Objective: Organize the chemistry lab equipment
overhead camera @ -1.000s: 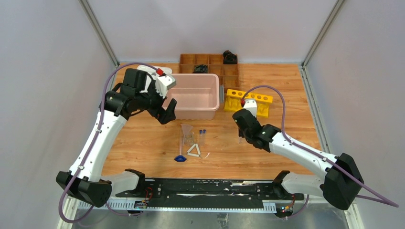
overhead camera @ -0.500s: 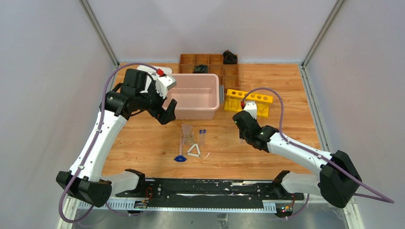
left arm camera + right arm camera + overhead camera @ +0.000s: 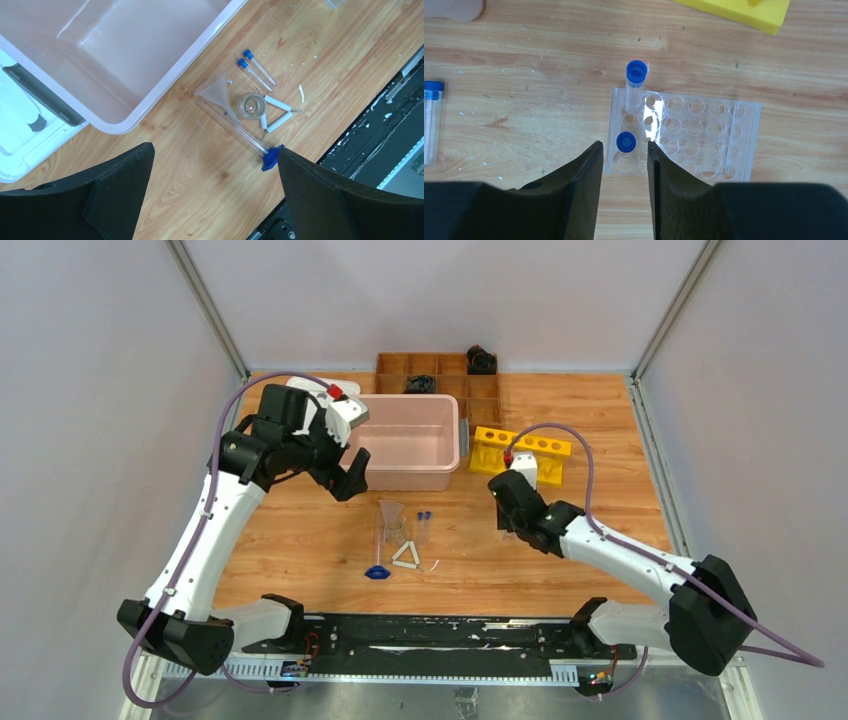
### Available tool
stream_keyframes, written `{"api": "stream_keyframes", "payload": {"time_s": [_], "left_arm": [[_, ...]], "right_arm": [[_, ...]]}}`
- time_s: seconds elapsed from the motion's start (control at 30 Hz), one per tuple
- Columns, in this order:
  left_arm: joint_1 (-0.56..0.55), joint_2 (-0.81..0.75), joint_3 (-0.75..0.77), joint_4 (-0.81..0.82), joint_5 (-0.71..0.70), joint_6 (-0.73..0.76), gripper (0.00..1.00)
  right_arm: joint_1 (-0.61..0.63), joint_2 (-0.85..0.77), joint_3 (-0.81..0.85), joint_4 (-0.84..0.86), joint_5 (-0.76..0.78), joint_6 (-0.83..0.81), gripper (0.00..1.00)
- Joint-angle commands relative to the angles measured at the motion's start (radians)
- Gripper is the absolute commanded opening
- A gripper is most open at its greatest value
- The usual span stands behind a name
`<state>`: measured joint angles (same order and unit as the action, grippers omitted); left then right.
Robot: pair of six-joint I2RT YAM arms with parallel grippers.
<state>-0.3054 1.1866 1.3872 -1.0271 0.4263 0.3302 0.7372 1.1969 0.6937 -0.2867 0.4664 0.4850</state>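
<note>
Right pincer [image 3: 624, 145]: part-open, empty, astride blue-capped clear tube [image 3: 626, 142] in clear rack [image 3: 704, 135].
Left pincer [image 3: 212, 155]: wide, empty.
Risk: finger catching tube tips rack.

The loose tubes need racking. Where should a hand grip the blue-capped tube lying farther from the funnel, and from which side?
Probably its cap end, from straight above, closing across its width. The tube lies flat on the table, and its blue cap juts past the neighbouring tube; further along the two lie almost touching.
</note>
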Motion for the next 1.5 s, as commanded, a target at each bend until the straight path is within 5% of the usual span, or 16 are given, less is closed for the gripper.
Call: {"api": "stream_keyframes", "payload": {"time_s": [0.0,0.33,0.5,0.83,1.47], "left_arm": [[-0.007,-0.023,0.01,0.007,0.01,0.014,1.0],[-0.007,-0.016,0.015,0.007,-0.007,0.005,1.0],[-0.008,-0.007,0.013,0.007,-0.031,-0.013,1.0],[-0.008,-0.027,-0.034,-0.001,-0.026,-0.017,1.0],[-0.008,-0.054,-0.049,-0.034,-0.054,0.026,1.0]], "right_arm": [[-0.012,-0.064,0.107,-0.129,-0.001,0.022,0.42],[0.079,-0.064,0.245,-0.2,-0.048,0.144,0.41],[0.152,0.09,0.263,-0.085,-0.143,0.191,0.38],[0.278,0.429,0.443,-0.045,-0.091,0.157,0.34],[0.301,0.634,0.457,0.085,-0.059,0.15,0.28]]}}
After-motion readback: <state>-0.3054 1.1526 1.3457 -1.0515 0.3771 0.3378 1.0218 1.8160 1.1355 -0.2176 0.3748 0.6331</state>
